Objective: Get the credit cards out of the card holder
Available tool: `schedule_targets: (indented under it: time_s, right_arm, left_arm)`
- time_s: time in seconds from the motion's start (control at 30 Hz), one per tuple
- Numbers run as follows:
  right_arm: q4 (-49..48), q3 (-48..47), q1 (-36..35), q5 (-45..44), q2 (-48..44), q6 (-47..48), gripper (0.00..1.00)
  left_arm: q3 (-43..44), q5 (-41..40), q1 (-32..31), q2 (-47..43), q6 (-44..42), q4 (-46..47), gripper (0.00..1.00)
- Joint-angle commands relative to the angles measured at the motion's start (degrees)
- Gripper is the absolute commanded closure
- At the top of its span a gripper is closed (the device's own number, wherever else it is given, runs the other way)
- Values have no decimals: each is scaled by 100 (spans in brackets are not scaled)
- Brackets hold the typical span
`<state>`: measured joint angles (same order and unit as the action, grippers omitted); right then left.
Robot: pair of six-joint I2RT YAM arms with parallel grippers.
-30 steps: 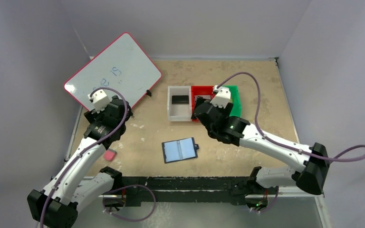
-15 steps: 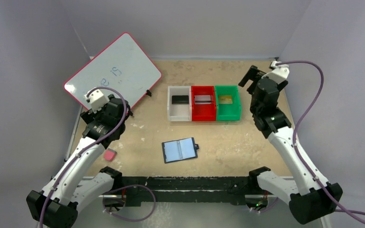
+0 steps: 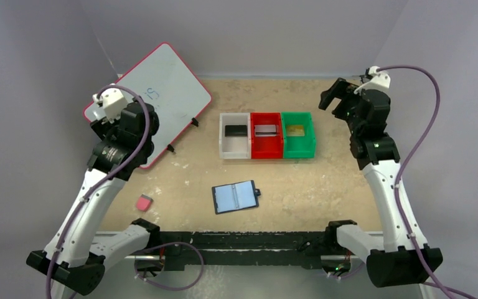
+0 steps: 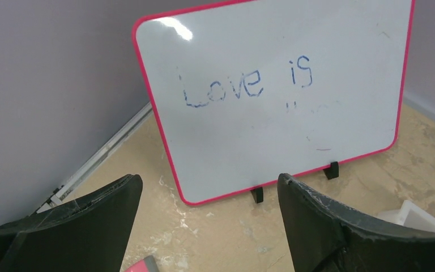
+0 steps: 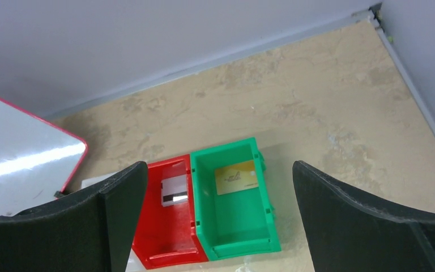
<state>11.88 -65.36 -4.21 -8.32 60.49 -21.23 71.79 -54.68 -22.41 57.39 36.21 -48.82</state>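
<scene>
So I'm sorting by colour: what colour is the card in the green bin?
Gold-tan card in the green bin; clearest in the right wrist view.

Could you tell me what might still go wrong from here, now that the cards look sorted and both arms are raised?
1. The left hand hangs open close to the whiteboard, which leans on small feet; a careless swing might knock it over.
2. The holder lies open near the arm bases; an arm folding home could drag it.
3. The gold card lies loose in the green bin; a bump to the bins could shift it.
</scene>
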Motion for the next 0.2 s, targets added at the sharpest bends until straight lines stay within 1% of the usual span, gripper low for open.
schedule_targets:
  time_s: [0.0, 0.07, 0.17]
  right_arm:
    - [58, -365, -1, 328, -362, 449, 1]
    - [-76, -259, 0, 388, -458, 471, 1]
    - [-123, -164, 6, 443, -447, 469, 1]
  left_arm:
    - [461, -325, 24, -235, -424, -135, 11]
    - [545, -368, 25, -218, -372, -183, 10]
    - [746, -587, 27, -36, -64, -529, 9]
